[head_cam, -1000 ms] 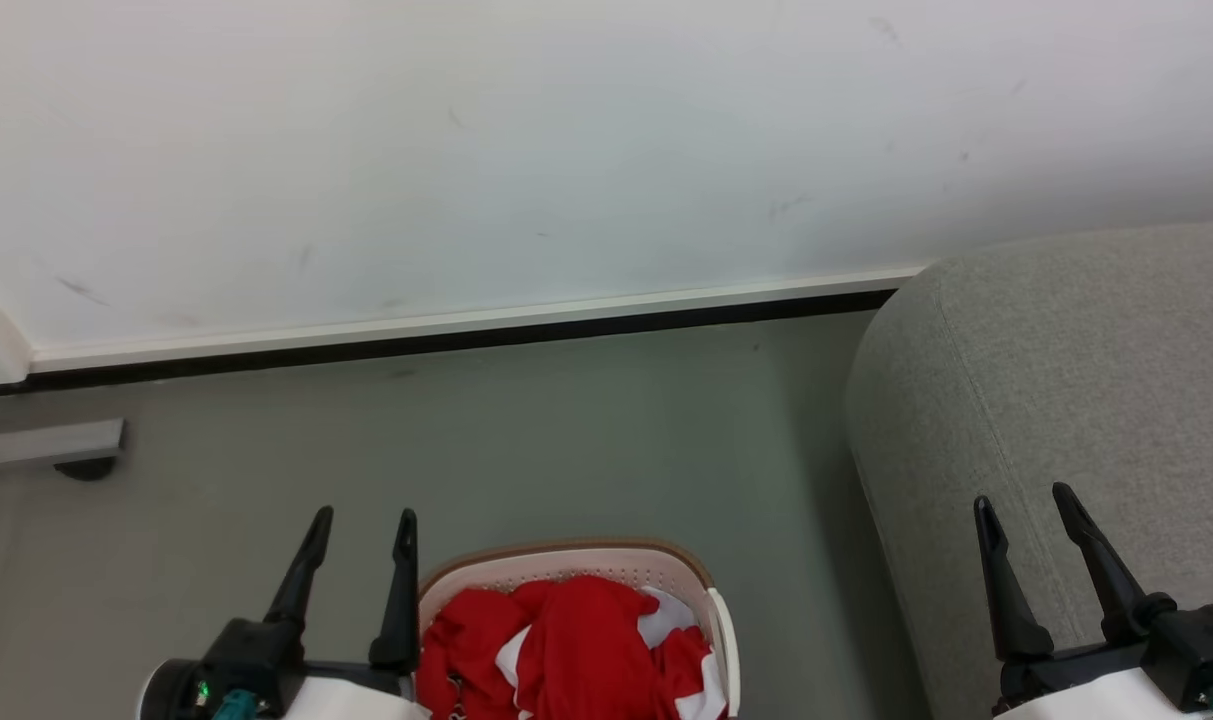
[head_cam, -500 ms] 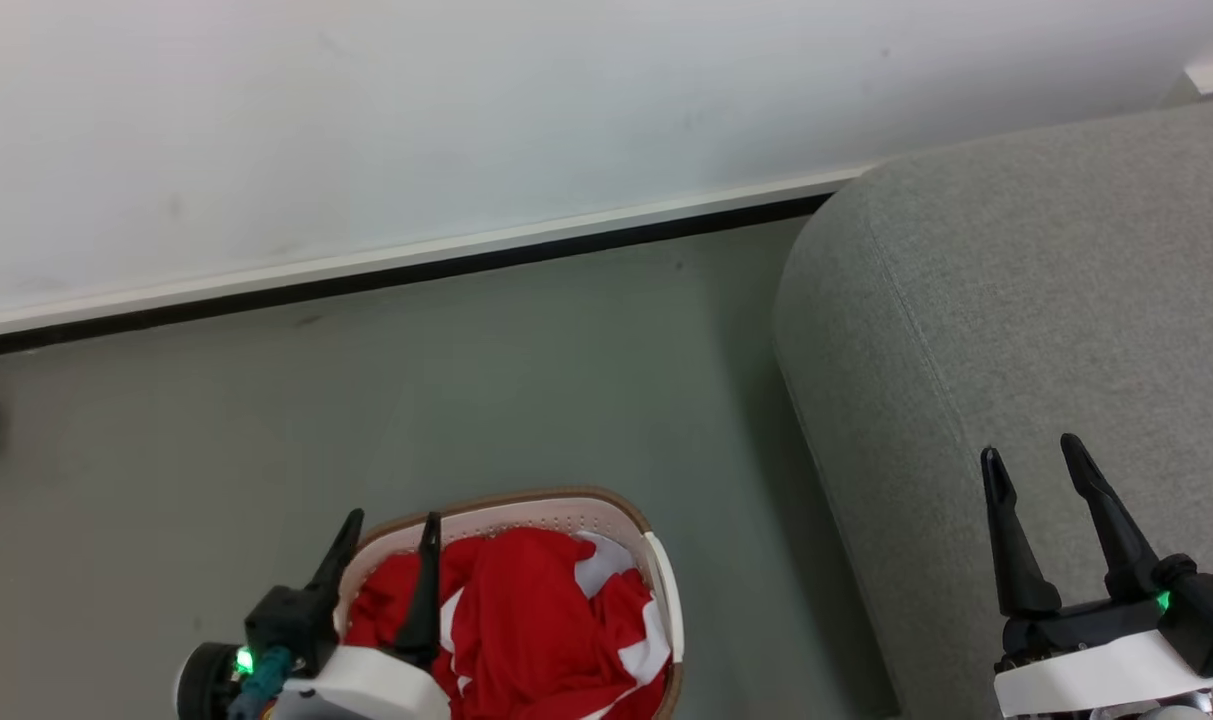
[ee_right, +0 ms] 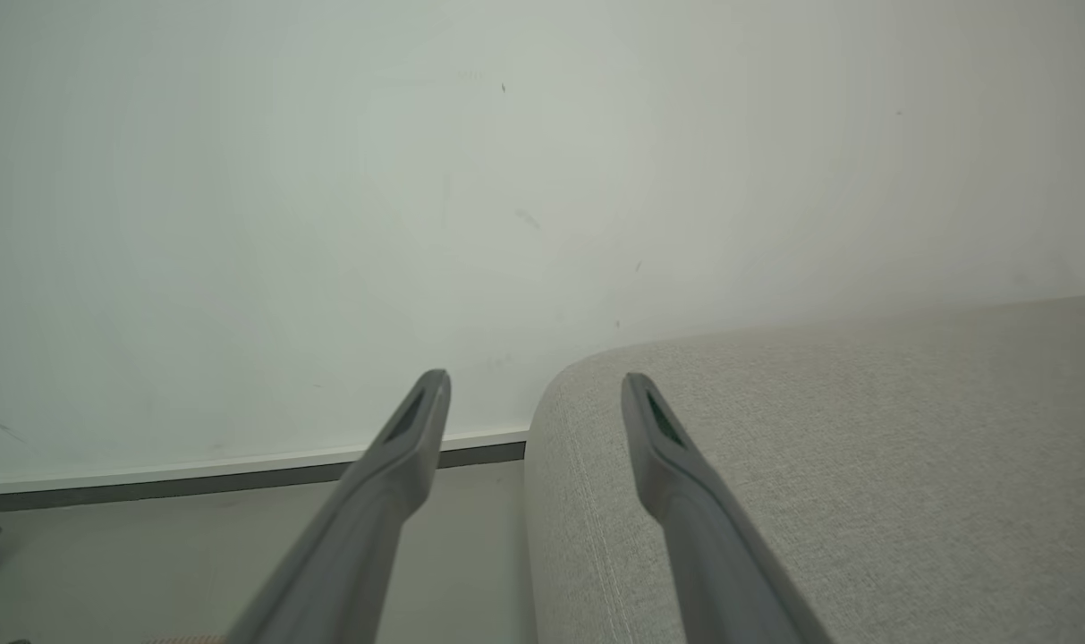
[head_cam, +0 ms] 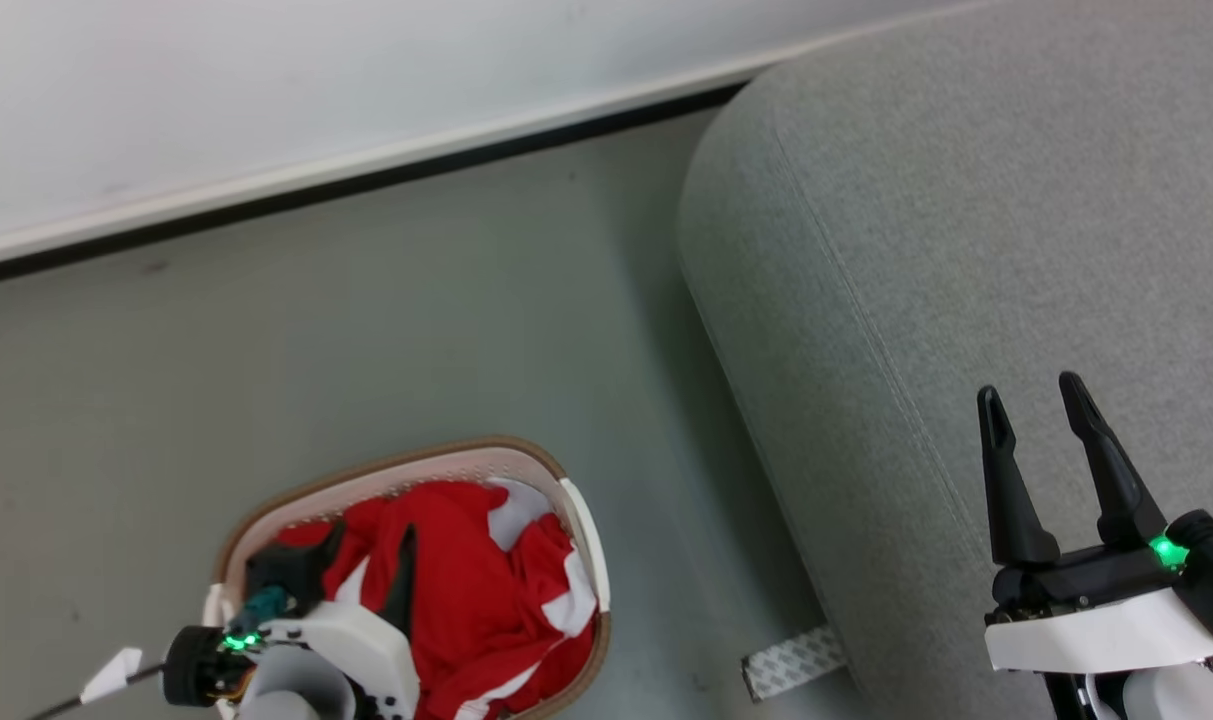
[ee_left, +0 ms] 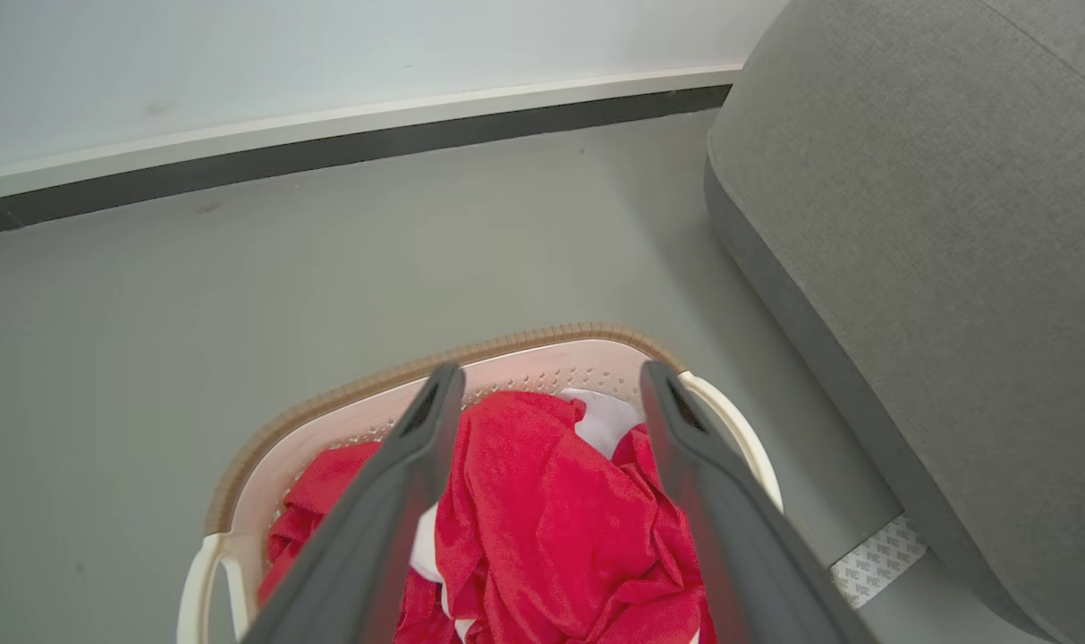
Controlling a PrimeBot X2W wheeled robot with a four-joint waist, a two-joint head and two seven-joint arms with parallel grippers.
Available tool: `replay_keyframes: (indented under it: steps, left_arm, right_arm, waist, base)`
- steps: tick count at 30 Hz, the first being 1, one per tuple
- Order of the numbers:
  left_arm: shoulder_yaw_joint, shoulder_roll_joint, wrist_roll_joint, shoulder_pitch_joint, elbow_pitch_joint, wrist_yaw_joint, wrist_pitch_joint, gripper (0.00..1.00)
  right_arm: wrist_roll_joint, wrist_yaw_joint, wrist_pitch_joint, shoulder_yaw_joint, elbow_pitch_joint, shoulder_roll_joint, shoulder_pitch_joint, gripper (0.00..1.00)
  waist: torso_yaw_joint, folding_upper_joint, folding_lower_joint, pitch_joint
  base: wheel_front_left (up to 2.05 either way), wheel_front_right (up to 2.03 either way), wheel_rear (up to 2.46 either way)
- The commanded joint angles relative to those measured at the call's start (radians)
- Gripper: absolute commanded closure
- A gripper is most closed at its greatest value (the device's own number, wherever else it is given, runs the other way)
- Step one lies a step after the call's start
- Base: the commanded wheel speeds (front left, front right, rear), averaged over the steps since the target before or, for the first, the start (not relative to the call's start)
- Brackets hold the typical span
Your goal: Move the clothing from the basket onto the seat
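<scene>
The left gripper [head_cam: 371,545], fingers spread wide and empty, is now held just over the red clothing [head_cam: 466,590] heaped in the basket [head_cam: 386,470], no longer beside it, so a first grasp is judged near; the right gripper [head_cam: 1028,390] is held equally wide above the seat [head_cam: 966,250]

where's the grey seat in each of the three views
Head view: the seat fills the right half.
Left wrist view: the seat runs down the right side.
Right wrist view: the seat takes the lower right.
Shared landmark: the dark skirting strip at the wall's foot, running behind the seat.
</scene>
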Motion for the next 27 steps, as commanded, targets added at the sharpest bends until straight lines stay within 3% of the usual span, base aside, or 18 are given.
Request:
replay_keyframes:
  steps: [1, 17, 19, 27]
  left_arm:
    - [0.004, 0.017, -0.009, -0.02, 0.023, -0.004, 0.009, 0.0]
    - [0.02, 0.084, -0.05, -0.226, 0.398, -0.011, 0.194, 0.0]
    - [0.012, 0.092, -0.04, -0.249, 0.429, 0.0, 0.214, 0.0]
    - [-0.039, 0.138, 0.001, -0.355, 0.508, -0.025, 0.26, 0.0]
  right_arm:
    - [0.004, -0.002, -0.003, 0.001, -0.008, 0.001, -0.019, 0.0]
    - [0.077, -0.002, -0.001, -0.004, -0.181, 0.038, -0.122, 0.0]
    - [0.083, -0.002, -0.001, -0.007, -0.198, 0.044, -0.131, 0.0]
    - [0.102, -0.002, -0.001, -0.029, -0.224, 0.06, -0.151, 0.0]
  waist:
    - [-0.031, -0.0001, 0.0, 0.037]
    - [-0.125, -0.0001, 0.0, 0.269]
    - [-0.133, -0.0001, 0.0, 0.291]
    - [-0.161, -0.0001, 0.0, 0.386]
  base:
    - [0.0, 0.0, 0.0]
    - [0.0, 0.0, 0.0]
    - [0.0, 0.0, 0.0]
    - [0.0, 0.0, 0.0]
